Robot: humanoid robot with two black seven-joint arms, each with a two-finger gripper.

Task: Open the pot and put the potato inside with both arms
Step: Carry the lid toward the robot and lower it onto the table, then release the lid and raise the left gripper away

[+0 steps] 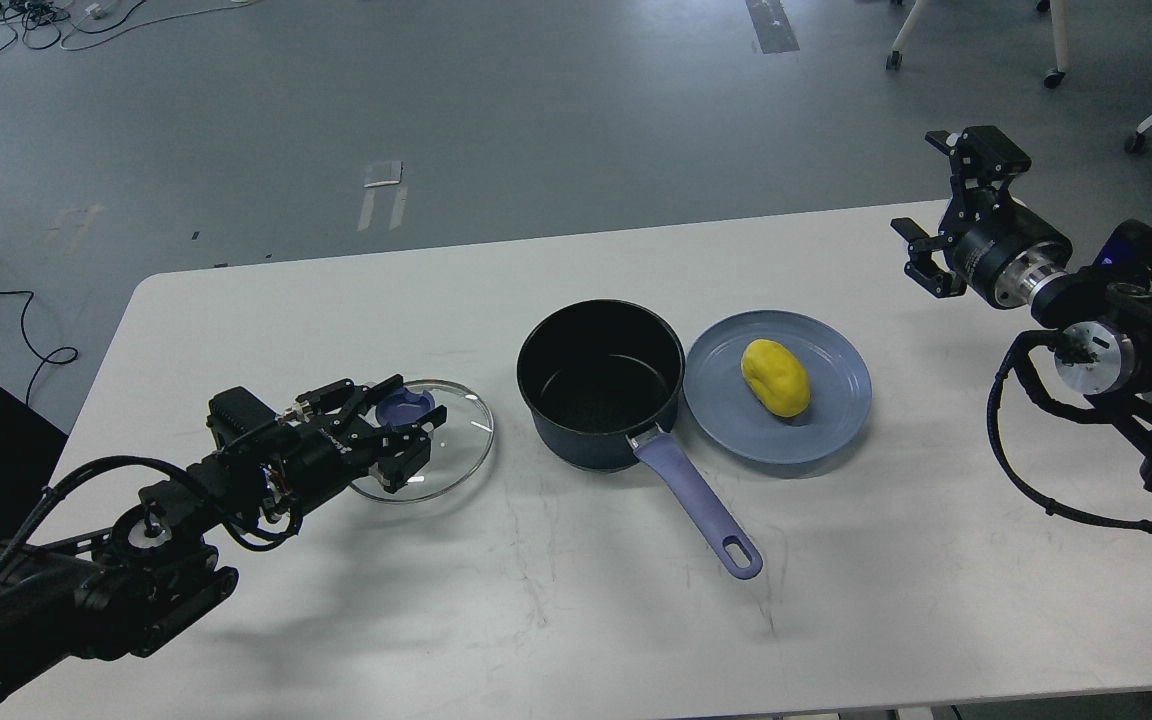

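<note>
The pot (601, 385) stands open; its lid (436, 440) lies flat left of it, the left gripper (391, 425) straddling the lid's knob, whether clamped I cannot tell. The potato (775, 377) sits on the plate (836, 420) to the pot's right. The right gripper (941, 215), fingers spread and empty, hangs well right of the pot; it should descend across the potato's narrow width, lift clear of the rim, then release low inside.

From my remote seat, I saw a white table (556, 620) with rounded corners, its top scuffed and marked with faint dark scratches. Behind it lay a grey floor (536, 110), dully reflecting the light and patched with strips of tape (381, 190). Black cables (6, 25) were tangled at the far left, and another cable (16, 300) looped along the left edge. White chair legs on castors (976, 40) stood at the far right.
</note>
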